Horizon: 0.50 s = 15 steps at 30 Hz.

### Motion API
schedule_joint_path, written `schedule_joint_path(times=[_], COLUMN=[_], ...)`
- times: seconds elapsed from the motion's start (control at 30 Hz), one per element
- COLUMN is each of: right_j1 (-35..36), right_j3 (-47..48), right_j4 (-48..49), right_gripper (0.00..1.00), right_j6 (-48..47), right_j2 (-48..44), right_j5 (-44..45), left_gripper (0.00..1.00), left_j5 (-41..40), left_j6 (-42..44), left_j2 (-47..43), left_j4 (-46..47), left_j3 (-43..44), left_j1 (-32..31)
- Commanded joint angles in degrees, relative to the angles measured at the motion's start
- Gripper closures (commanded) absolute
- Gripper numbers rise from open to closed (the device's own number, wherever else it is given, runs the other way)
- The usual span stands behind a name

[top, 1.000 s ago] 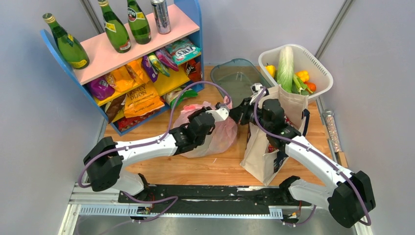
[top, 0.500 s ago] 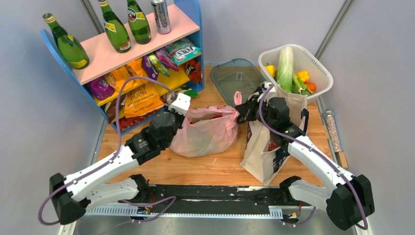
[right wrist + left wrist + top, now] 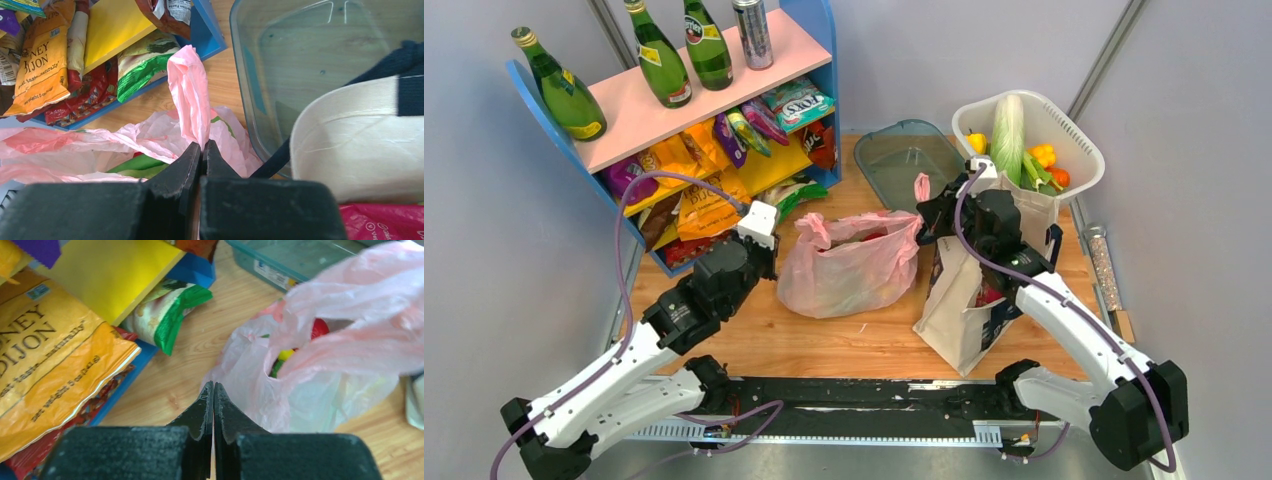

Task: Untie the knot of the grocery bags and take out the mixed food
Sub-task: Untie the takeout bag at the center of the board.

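Note:
The pink plastic bag [image 3: 849, 270] lies mid-table with its mouth gaping. The knot is not in view: the bag's two handles stand apart. My right gripper [image 3: 922, 208] [image 3: 202, 145] is shut on the right handle [image 3: 190, 95] and holds it upright. My left gripper [image 3: 771, 258] [image 3: 213, 385] is shut and empty, just left of the bag, while the left handle [image 3: 814, 228] hangs free. Inside the bag I see a red round fruit [image 3: 320, 329], something yellow [image 3: 286, 355] and a green item [image 3: 142, 165]. The cream tote [image 3: 969, 300] stands to the right, under my right arm, with a magenta packet [image 3: 385, 220] inside.
A blue shelf [image 3: 824, 60] of snack packets stands at the back left, with green bottles [image 3: 659, 65] on top. A teal tray [image 3: 909, 155] lies behind the bag. A white basket [image 3: 1074, 130] with a pale cabbage and peppers stands at the back right.
My left arm has swung back left off the bag, and the left handle came loose. The bag's mouth has spread open. My right gripper has drawn its handle slightly right and back.

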Motion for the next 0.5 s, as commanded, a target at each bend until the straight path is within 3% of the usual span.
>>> schedule_joint_path(times=[0.0, 0.07, 0.13, 0.33, 0.47], right_j1=[-0.7, -0.7, -0.7, -0.7, -0.7], right_j3=[4.2, 4.5, 4.6, 4.7, 5.0], right_j4=[1.7, 1.7, 1.7, 2.0, 2.1], right_gripper=[1.00, 1.00, 1.00, 1.00, 1.00], right_j6=[-2.2, -1.9, -1.4, -0.2, -0.3], right_j2=[0.0, 0.8, 1.5, 2.2, 2.1], right_j5=[0.5, -0.1, -0.5, -1.3, -1.2], left_gripper=[0.95, 0.79, 0.71, 0.54, 0.44], left_j5=[10.2, 15.9, 21.2, 32.0, 34.0], left_j6=[-1.0, -2.6, -4.6, -15.0, -20.5], left_j2=[-0.3, 0.7, 2.2, 7.2, 9.6], left_j4=[-2.2, -3.4, -4.6, -4.6, -3.3], left_j3=[3.3, 6.2, 10.4, 15.5, 16.3], left_j1=[0.3, 0.3, 0.3, 0.3, 0.3])
